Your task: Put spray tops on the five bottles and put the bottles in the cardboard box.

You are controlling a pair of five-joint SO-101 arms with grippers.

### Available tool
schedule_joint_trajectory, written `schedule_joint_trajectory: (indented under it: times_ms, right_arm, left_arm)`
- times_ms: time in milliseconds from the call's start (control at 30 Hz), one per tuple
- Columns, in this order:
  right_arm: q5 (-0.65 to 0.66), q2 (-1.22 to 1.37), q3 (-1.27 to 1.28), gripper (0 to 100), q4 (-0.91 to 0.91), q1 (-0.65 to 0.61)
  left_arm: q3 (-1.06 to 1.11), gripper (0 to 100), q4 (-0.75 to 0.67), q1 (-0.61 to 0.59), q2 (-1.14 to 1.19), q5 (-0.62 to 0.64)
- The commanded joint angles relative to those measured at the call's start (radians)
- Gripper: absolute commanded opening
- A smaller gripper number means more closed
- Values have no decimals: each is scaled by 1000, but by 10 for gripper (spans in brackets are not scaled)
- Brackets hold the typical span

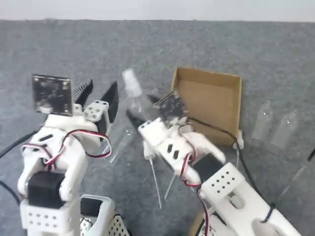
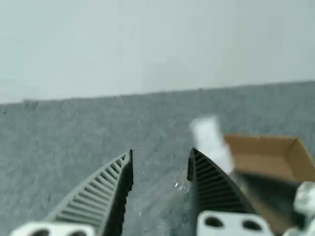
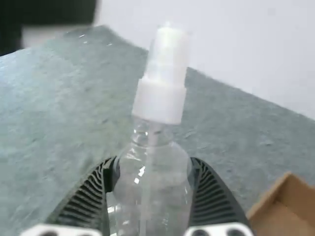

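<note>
Table-top assembly: the right gripper [image 3: 153,167] is clamping a clear bottle [image 3: 152,191] by its body, with both ribbed black fingers [image 3: 93,196] pressing against the plastic. In the high view the bottle is tilting toward eleven o'clock over the middle of the grey table [image 1: 59,49]. A white spray top [image 3: 162,88] is sitting on the bottle's neck, and its dip tube is running down inside. Whether it is screwed tight cannot be told.

The cardboard box [image 1: 209,105] is lying open at three o'clock from the held bottle, just beside the right gripper. At nine o'clock from the bottle the left gripper [image 1: 97,97] is hanging above the table, its two fingers partly open.

At three o'clock from the box, a spare bottle [image 1: 263,120] and a second spare bottle [image 1: 288,129] are sitting side by side on the table.

At six o'clock from the held bottle a loose spray top [image 1: 147,151] is lying flat, its long tube trailing toward six o'clock. A second thin tube [image 1: 170,187] is lying just beside it, its head hiding under the right arm [image 1: 221,182].
</note>
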Motion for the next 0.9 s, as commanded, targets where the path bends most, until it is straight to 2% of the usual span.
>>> schedule_joint_trajectory:
  times_ms: [0, 100, 200, 300, 400, 600, 867]
  right_arm:
    - [0, -28, -135, 6, -7, 84]
    - [-28, -5, -201, 6, 28, 99]
    - [-31, 84, -279, 6, 42, 97]
    - [-31, 205, -370, 6, 44, 97]
    - [-31, 298, -440, 6, 45, 87]
    - [-31, 320, -549, 6, 231, -59]
    - [-25, 202, -560, 6, 377, -24]
  left_arm:
    - [136, 171, -57, 3, -121, -40]
    - [332, 175, -147, 37, -261, -54]
    - [503, 237, -183, 114, -390, -89]
    - [595, 288, -186, 153, -494, -94]
    - [648, 298, -196, 161, -560, -97]
    - [750, 296, -347, 150, -519, -123]
    - [737, 295, -358, 126, -460, -123]
